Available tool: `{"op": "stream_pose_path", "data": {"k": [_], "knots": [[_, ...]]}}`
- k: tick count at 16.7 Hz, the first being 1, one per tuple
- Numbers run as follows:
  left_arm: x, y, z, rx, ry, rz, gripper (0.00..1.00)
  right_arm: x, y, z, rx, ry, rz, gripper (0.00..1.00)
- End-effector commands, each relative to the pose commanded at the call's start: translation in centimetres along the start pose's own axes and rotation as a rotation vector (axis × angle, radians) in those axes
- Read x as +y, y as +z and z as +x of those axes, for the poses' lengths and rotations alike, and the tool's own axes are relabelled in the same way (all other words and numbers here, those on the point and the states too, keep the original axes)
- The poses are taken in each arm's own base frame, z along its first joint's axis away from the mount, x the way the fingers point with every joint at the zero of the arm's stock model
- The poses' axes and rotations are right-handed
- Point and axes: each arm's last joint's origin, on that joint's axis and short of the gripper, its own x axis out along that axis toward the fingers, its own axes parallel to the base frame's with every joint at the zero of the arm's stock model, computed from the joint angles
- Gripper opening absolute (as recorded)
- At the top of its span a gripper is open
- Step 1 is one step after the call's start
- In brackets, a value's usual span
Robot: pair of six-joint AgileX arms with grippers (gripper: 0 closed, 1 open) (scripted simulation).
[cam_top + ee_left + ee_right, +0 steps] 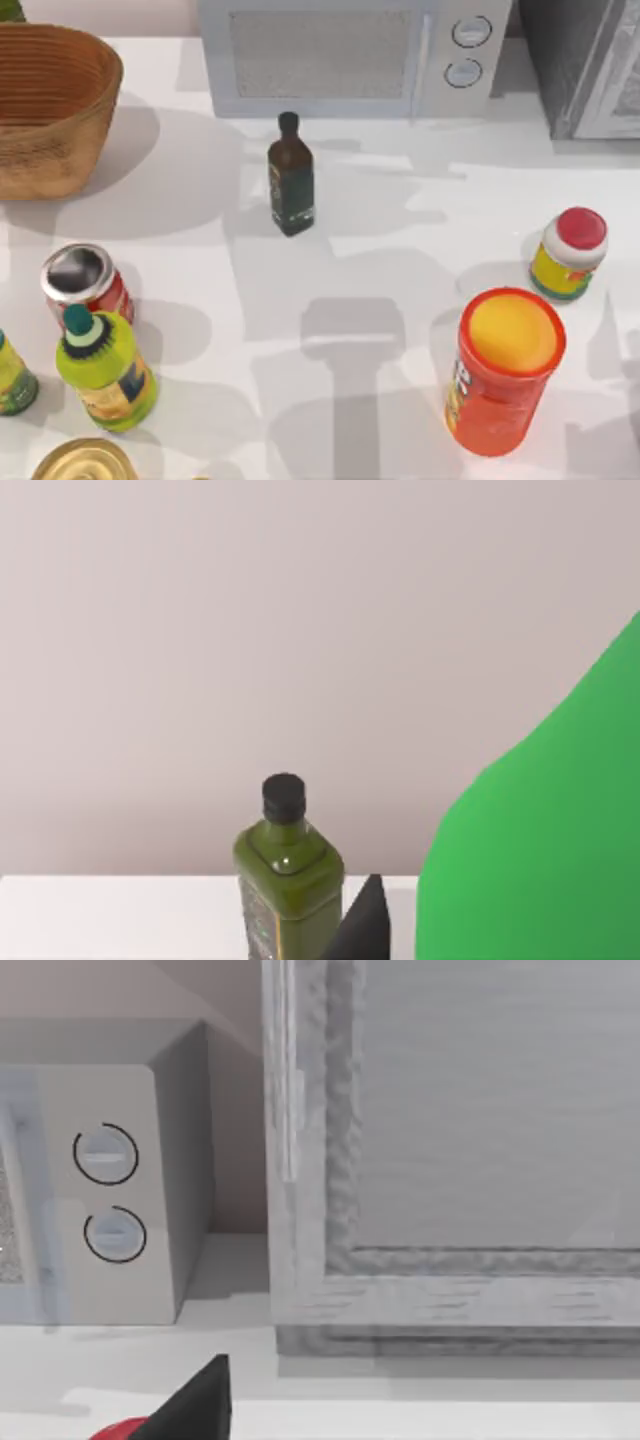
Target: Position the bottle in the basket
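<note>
One dark fingertip of my left gripper [366, 922] rises into the left wrist view. I cannot tell how wide the jaws stand. Close beside it bulks the bottle [540, 830], a smooth, bright green curved wall with a narrow gap to the finger, but I judge it is held. I take it for a different bottle from the one cut off by the top view's left edge at eight o'clock, standing upright with a paler label.

Farther out in the wrist view stands the olive bottle [287, 875]. It is square-shouldered, glassy and black-capped, and it sits behind the basket, at the top view's top-left corner. It is a decoy, as is the squat bottle [105, 368], which is yellow-green with a teal cap, at seven o'clock. A red can [85, 283] with a shiny metal top is just beside it.

The basket [55, 150] waits at ten o'clock. It is round, tan wicker, ribbed, with a wide open mouth that should forgive a loose drop.

My right gripper [200, 1405] shows one dark finger, width unknown, idling above the jar [568, 255], whose red lid is at three o'clock. It faces the microwave [110, 1190] and the grey cabinet [480, 1120].
</note>
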Motion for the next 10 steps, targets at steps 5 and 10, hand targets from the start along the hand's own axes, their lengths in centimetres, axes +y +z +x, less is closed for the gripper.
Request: {"op": "stream_pose_path", "data": {"k": [5,10], "knots": [[0.00,0.00,0.00,0.000,0.000,0.000,0.68,0.00,0.00,0.00,0.000,0.000,0.000,1.00],[0.00,0.00,0.00,0.000,0.000,0.000,1.00,0.00,0.00,0.00,0.000,0.000,0.000,1.00]]}}
